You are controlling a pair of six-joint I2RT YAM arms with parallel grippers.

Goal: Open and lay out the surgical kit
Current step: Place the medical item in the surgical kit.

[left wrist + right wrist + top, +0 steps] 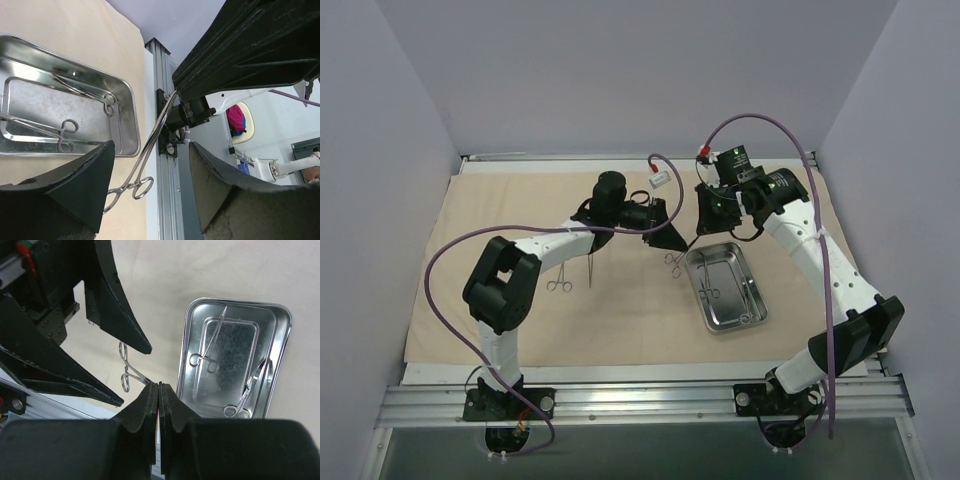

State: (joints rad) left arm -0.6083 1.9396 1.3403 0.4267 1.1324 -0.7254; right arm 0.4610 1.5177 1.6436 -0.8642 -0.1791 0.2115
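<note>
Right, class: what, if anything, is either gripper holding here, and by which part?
The right gripper, shut, pinches a thin silver ring-handled forceps by its tip end; the ring handles hang free inside the open left gripper, which grips nothing.

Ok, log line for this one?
right gripper shut on forceps | left gripper open around it | tray holds two more forceps

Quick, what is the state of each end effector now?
Left end effector: open, holding nothing.
Right end effector: closed, holding forceps.
</note>
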